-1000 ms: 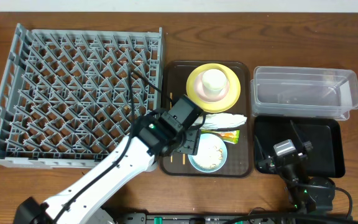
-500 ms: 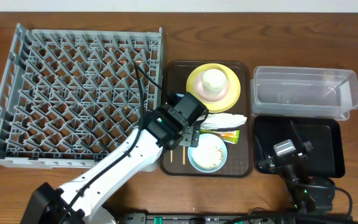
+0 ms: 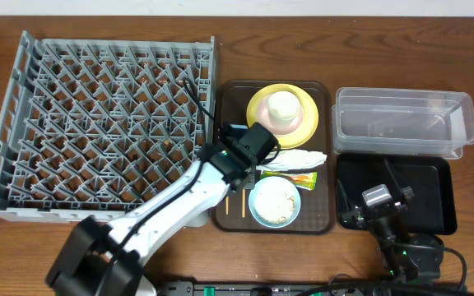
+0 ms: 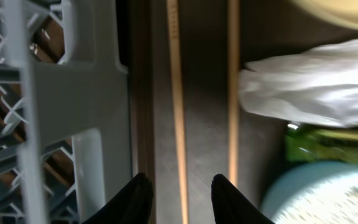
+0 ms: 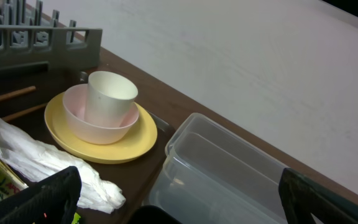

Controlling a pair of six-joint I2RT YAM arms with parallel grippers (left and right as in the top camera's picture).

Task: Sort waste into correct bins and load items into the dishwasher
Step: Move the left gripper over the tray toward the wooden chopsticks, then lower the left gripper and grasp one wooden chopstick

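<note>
My left gripper [image 3: 243, 159] hangs open over the left strip of the brown tray. In the left wrist view its fingertips [image 4: 182, 190] straddle one wooden chopstick [image 4: 176, 106]; the second chopstick [image 4: 232, 93] lies just to the right. The white wrapper [image 3: 296, 158], green-and-yellow packet [image 3: 301, 176] and blue bowl with rice crumbs [image 3: 274, 201] lie beside them. The cream cup [image 3: 282, 106] stands in a pink dish on the yellow plate [image 3: 303, 123]. The grey rack [image 3: 97, 123] is at left. My right gripper [image 3: 381, 207] is open and empty over the black tray [image 3: 422, 193].
The clear tub [image 3: 404, 122] stands behind the black tray and shows empty in the right wrist view [image 5: 229, 168]. The brown serving tray [image 3: 323, 218] holds the dishes and waste. The rack's wall [image 4: 98, 124] runs close beside the left finger.
My left gripper has moved away from the bowl toward the plate, along the chopsticks. The bowl is now uncovered. The right arm has not moved.
</note>
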